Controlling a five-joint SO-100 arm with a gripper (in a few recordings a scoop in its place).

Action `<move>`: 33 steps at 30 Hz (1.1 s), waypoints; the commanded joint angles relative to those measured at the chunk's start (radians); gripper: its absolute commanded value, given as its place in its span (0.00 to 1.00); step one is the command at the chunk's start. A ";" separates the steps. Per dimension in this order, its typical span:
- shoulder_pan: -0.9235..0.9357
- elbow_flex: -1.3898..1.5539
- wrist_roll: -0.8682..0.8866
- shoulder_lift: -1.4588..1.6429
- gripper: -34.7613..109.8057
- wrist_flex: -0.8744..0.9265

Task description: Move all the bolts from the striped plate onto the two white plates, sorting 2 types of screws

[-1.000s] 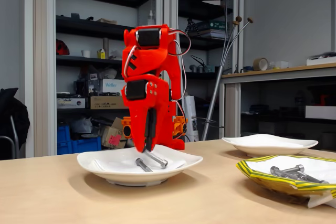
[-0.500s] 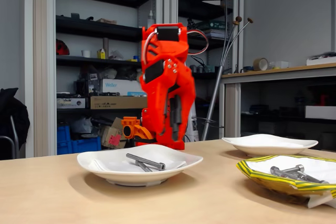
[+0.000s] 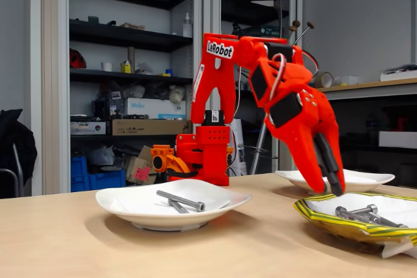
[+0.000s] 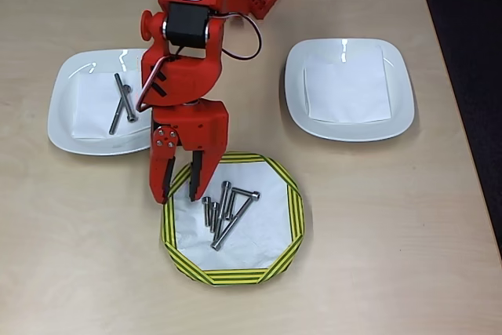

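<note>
The striped plate (image 4: 295,211) (image 3: 324,220) holds several silver bolts (image 4: 224,211) (image 3: 356,214), long and short, lying close together. My red gripper (image 4: 180,191) (image 3: 332,185) hangs open over the plate's left edge in the overhead view, just left of the bolts, with nothing between its fingers. Two long bolts (image 4: 121,102) (image 3: 180,201) lie crossed on one white plate (image 4: 60,111) (image 3: 124,204). A second white plate (image 4: 296,84) (image 3: 368,180) carries no bolts, just a white paper liner.
The arm's base (image 3: 199,157) stands at the table's far edge between the white plates. Shelves and a side desk are behind the table. Bare tabletop (image 4: 376,233) lies around the striped plate.
The gripper let go of a bolt on the left white plate, lifted, and swung right to hang over the striped plate. Two bolts now lie on that white plate.
</note>
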 commanded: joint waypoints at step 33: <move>-0.143 0.084 0.379 -0.135 0.34 -0.316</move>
